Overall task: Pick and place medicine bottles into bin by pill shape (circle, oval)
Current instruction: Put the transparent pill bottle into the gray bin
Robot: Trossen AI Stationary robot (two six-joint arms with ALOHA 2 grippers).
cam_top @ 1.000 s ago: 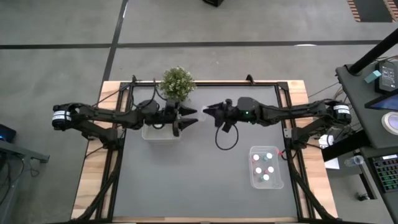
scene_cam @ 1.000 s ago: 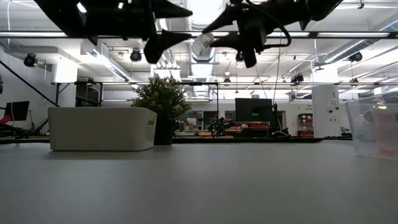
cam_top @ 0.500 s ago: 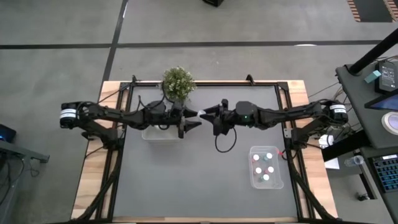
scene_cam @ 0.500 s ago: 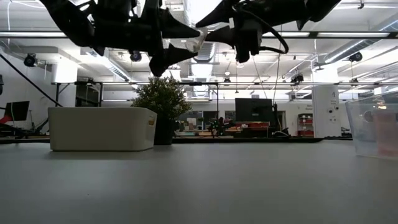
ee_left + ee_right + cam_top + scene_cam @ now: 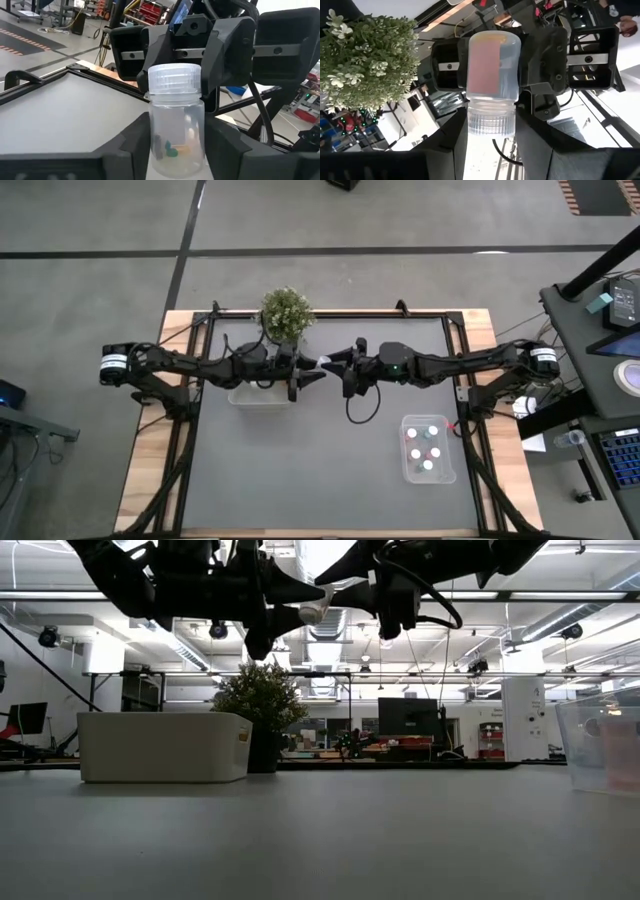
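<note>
Since a second ago both arms have barely moved and the left gripper (image 5: 312, 370) now meets the right gripper (image 5: 335, 361) at the bottle, high above the surface; a second back they were already close together.

Grey table (image 5: 300, 470) with wooden side rails. White opaque bin (image 5: 165, 746) at the back left, potted plant (image 5: 286, 312) just behind it. Clear bin (image 5: 429, 448) at the right front holds about five medicine bottles with white caps, a few with pink or green marks; no readable text on them.

Between the two grippers: one clear medicine bottle (image 5: 176, 122), white ribbed cap. The left wrist view shows it upright between the left fingers (image 5: 131, 145), green and orange pills at the bottom, with the right gripper's fingers around the cap end behind it. The right wrist view shows the same bottle (image 5: 493, 82) with a pink label strip on its side and no legible print; its cap sits between the right fingers (image 5: 532, 137), and the left gripper is clamped around the body.

Left gripper: fingers against the bottle body on both sides, gripping it. Right gripper: closed on the cap end. In the low view the bottle (image 5: 313, 610) hangs in the air, well above the table, forward of the plant.
</note>
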